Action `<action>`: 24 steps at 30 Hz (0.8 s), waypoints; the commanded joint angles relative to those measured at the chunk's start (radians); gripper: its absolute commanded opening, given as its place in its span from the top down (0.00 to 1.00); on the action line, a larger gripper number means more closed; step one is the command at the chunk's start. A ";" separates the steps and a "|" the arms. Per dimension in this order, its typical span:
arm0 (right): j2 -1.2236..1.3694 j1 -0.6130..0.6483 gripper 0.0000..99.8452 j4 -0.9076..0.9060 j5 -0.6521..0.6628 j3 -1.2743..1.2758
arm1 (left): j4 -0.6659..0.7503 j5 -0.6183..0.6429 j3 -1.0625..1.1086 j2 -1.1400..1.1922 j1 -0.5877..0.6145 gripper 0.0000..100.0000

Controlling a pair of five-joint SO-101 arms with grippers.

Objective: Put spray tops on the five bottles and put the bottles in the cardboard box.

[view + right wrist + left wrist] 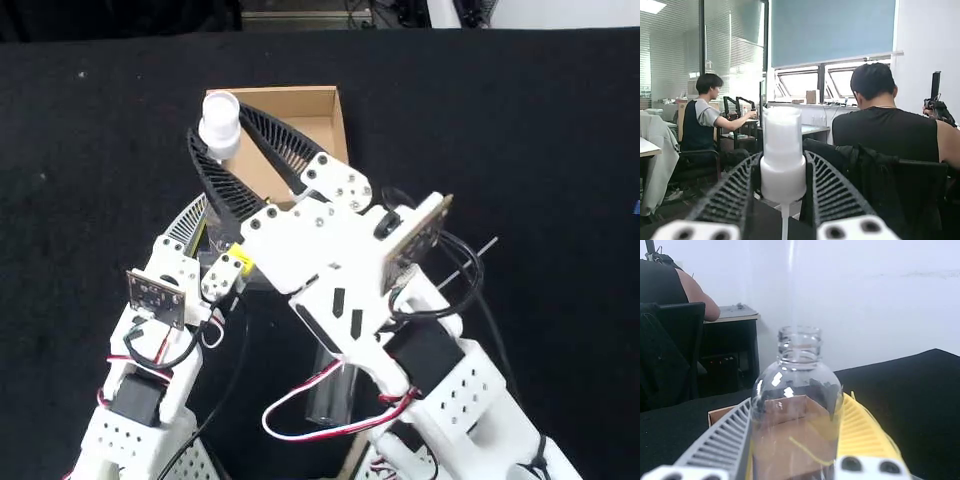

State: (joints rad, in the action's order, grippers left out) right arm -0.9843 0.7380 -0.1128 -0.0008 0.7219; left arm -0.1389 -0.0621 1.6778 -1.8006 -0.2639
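The table [90,150] lies bare to the left and right of the arms and beyond the box [300,93], so there is wide room on those sides. The middle is crowded. The right arm [330,260] slants across it, passing over the left gripper [799,405] and its bottle [795,385]. The right gripper [222,140] and its spray top [220,118] hang over the left part of the box (the far right corner of the opening shows free). A faint clear tube [792,285] stands straight above the bottle's mouth.
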 commanded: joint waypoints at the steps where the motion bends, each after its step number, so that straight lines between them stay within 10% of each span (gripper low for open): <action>1: 0.007 -0.026 0.99 0.011 0.005 -0.067 | 0.018 0.012 0.022 -0.021 -0.008 0.97; 24: 0.185 -0.037 0.96 -0.543 0.011 -0.268 | 0.023 0.011 0.022 -0.021 -0.007 0.97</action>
State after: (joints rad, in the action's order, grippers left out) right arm -0.7956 0.7150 -0.6053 0.0008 0.5132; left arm -0.1389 -0.0621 1.6778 -1.8006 -0.2685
